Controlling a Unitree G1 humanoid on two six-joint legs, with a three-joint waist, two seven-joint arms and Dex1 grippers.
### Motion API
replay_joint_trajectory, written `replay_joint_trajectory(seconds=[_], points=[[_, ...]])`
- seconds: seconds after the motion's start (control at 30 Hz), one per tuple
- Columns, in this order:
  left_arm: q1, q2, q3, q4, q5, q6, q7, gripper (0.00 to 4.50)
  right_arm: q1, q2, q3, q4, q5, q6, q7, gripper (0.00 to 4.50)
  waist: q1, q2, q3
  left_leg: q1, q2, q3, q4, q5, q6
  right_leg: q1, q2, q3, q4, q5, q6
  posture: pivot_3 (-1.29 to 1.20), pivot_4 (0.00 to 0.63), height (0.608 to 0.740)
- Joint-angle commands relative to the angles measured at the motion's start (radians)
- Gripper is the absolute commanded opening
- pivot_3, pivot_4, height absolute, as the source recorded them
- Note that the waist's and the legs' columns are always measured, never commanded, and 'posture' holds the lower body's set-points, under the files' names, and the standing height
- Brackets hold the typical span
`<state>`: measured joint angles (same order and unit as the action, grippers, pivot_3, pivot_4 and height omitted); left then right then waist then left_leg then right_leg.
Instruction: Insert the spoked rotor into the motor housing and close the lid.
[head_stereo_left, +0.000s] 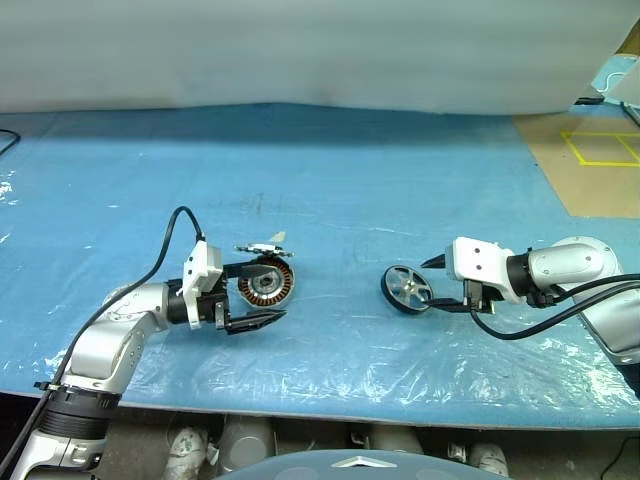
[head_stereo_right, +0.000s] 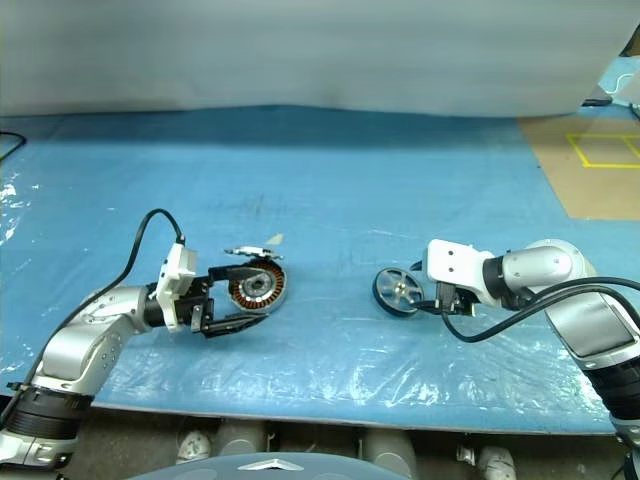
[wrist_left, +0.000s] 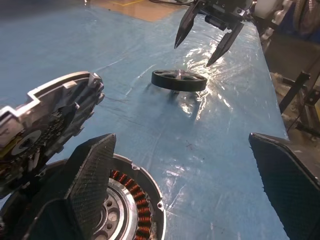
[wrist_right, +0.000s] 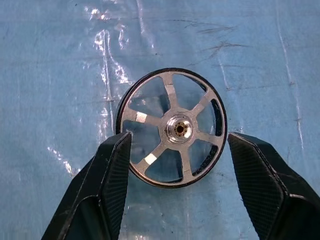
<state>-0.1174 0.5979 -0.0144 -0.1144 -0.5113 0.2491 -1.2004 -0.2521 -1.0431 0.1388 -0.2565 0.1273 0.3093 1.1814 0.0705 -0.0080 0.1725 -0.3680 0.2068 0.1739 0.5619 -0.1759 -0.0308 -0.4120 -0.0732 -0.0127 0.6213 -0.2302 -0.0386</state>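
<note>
- The right gripper (wrist_right: 175, 145), its two black textured fingers spread, is still above and short of the spoked rotor (wrist_right: 171, 128), a black-rimmed wheel with shiny silver spokes and hub lying flat on the blue plastic-covered table (head_stereo_left: 330, 180); neither finger appears to be touching the rim.
- For a secure pick, the fingers should be closing squarely on opposite sides of the rim, clear of the spokes.
- The left gripper (head_stereo_left: 256, 293), fingers spread wide, is bracketing the motor housing (head_stereo_left: 266, 283), a round silver metal cup ringed with copper-brown windings, well apart from the rotor.
- The lid (wrist_left: 47, 117), a thin notched silver-grey plate, is standing open at the housing's edge.
- The rotor rim looks smooth and hard, so slippage is a likely risk.
</note>
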Motion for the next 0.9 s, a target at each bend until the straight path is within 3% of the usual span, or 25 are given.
replay_joint_trajectory(seconds=[0.03,0.37,0.87,0.9], points=[[-0.008,0.000,-0.010,0.021,0.025,-0.047,-0.019,4.50,-0.040,0.003,0.014,0.026,-0.033,-0.050,0.014,3.17,0.000,0.000,0.000,0.000,0.000,0.000,0.000,0.000,0.000,0.000,0.000,0.000,0.000,0.000,0.000,0.00,0.150,0.740],[0.003,-0.014,-0.014,0.005,0.024,-0.049,-0.006,4.50,-0.154,0.083,0.122,0.116,-0.108,-0.098,0.045,3.17,0.000,0.000,0.000,-0.001,0.000,0.000,0.000,0.000,0.000,0.000,0.000,0.000,0.001,0.000,0.000,0.00,0.150,0.740],[0.022,0.000,0.000,-0.034,0.013,-0.031,0.013,4.50,-0.178,0.134,0.149,0.160,-0.117,-0.111,0.099,3.17,0.000,0.000,0.000,0.000,0.000,0.000,0.001,0.000,0.000,0.000,0.000,0.000,0.001,0.000,0.000,0.00,0.150,0.740],[0.023,0.000,0.000,-0.036,0.013,-0.030,0.015,4.50,-0.176,0.138,0.144,0.162,-0.109,-0.097,0.102,2.81,0.000,0.000,0.000,0.000,0.000,0.000,0.001,0.000,0.000,0.000,0.000,0.000,0.001,0.000,0.000,0.00,0.150,0.740]])
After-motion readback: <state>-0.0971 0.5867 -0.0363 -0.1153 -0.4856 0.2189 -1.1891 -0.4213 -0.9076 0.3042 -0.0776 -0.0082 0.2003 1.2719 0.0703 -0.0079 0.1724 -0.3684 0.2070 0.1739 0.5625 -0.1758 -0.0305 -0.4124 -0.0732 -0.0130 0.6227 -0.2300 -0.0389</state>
